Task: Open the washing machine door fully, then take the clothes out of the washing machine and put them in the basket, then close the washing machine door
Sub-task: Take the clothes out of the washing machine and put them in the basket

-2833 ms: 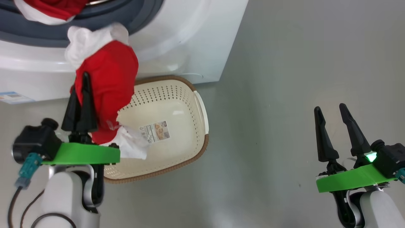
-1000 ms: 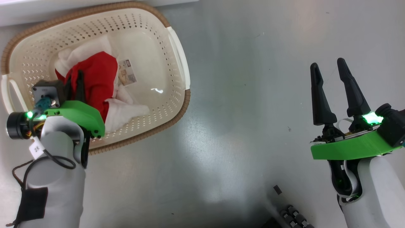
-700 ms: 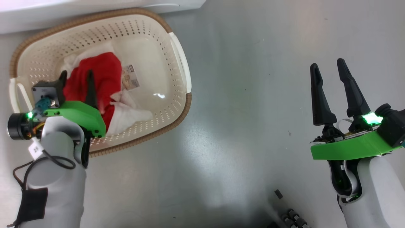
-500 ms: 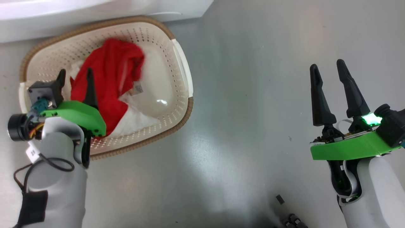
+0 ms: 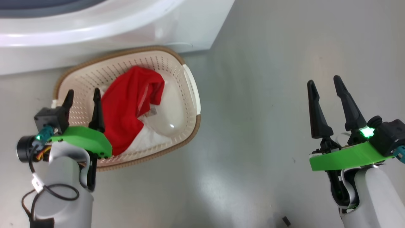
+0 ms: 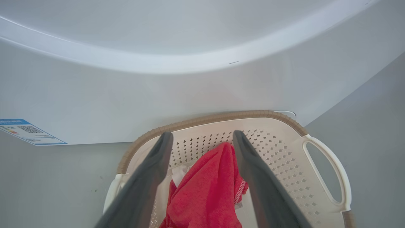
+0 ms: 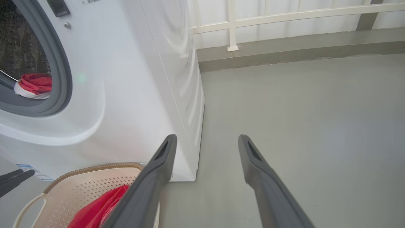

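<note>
The left gripper (image 5: 83,91) hangs over the left end of the basket (image 5: 192,83), its two dark fingers spread wide with nothing between them. In the left wrist view the cloth lies lower down in the gap between them. The cream basket stands on the grey floor (image 5: 259,126), its far brown rim right against the bottom front edge of the washing machine (image 5: 95,34). A blue sticker (image 6: 28,131) sits near the lower left of that front panel. Inside the basket a red garment (image 5: 126,114) with a white panel lies crumpled, running from the middle of the far wall down to the near left corner. The right end of the basket's bottom is bare. In the right wrist view a second red garment (image 7: 33,84) with a white edge rests on the lower lip of the grey seal (image 7: 60,63) at the machine's mouth. Well to the right of the basket, over bare floor, the right gripper (image 5: 323,80) points away from the robot, jaws parted and empty. Beyond it a white railing (image 7: 232,25) lines the far edge of the floor.
</note>
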